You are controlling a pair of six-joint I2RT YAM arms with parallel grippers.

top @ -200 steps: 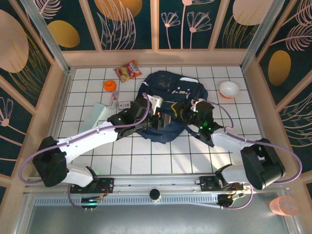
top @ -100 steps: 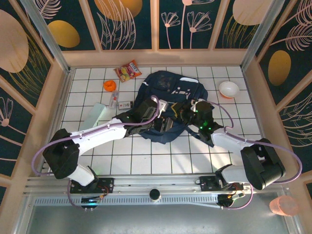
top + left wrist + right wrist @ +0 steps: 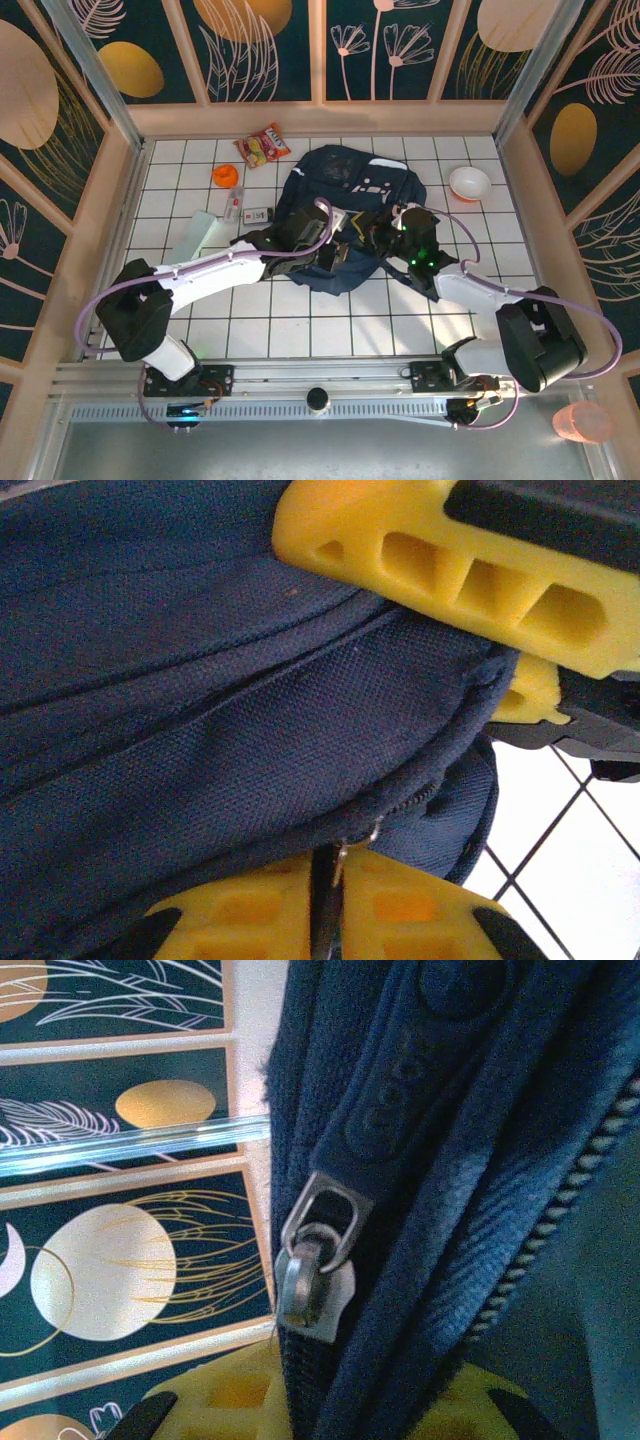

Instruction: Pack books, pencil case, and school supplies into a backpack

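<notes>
Your backpack (image 3: 350, 185) lies flat in the middle of the surface, with both grippers over its middle. The left end effector (image 3: 328, 255) is pinching a fold of fabric right by the zipper. The right end effector (image 3: 372, 232) is clamped on cloth next to the zipper pull (image 3: 315, 1260). Heads up: both grips look like thin cloth only, so pull apart too hard and a fold probably slips out and the mouth flops shut. Tug unevenly and you'll likely drag the whole bag across the tiles instead.

Navy-blue backpack (image 3: 340, 165), white-grey patches (image 3: 376, 185)
</notes>
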